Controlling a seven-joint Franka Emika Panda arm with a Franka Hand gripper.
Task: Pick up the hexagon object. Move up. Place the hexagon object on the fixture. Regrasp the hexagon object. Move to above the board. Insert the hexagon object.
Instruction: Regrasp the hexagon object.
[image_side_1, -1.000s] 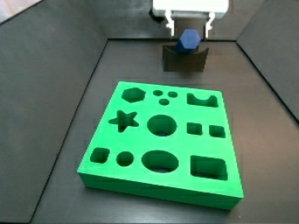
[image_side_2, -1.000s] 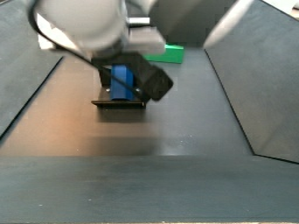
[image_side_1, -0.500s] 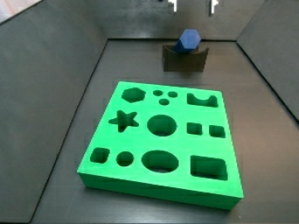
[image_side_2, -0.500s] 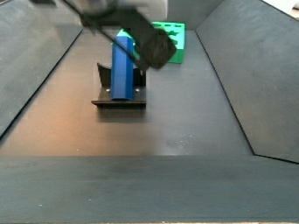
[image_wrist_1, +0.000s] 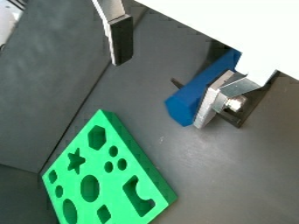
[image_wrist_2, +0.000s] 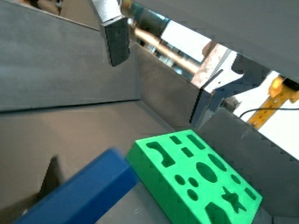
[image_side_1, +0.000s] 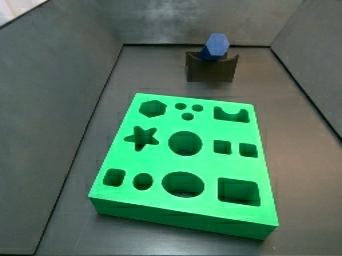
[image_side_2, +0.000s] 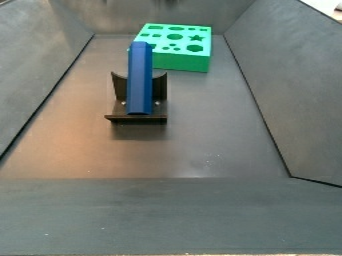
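The blue hexagon object (image_side_1: 215, 45) rests on the dark fixture (image_side_1: 211, 66) at the far end of the floor, lying in the notch (image_side_2: 139, 75) (image_side_2: 136, 112). The green board (image_side_1: 187, 160) (image_side_2: 178, 45) lies flat on the floor. My gripper is out of both side views. In both wrist views it hangs open (image_wrist_1: 167, 68) (image_wrist_2: 162, 68), well above the hexagon object (image_wrist_1: 193, 92) (image_wrist_2: 82, 188), and nothing sits between its fingers (image_wrist_1: 117, 39). The board shows beyond the bar in the second wrist view (image_wrist_1: 100, 175) (image_wrist_2: 198, 175).
Grey walls enclose the dark floor on several sides. The fixture stands close to one end wall (image_side_1: 201, 25), a short gap away from the board's nearest edge.
The gripper let go of the hexagon object and rose out of both side views. The bar stays on the fixture where it was.
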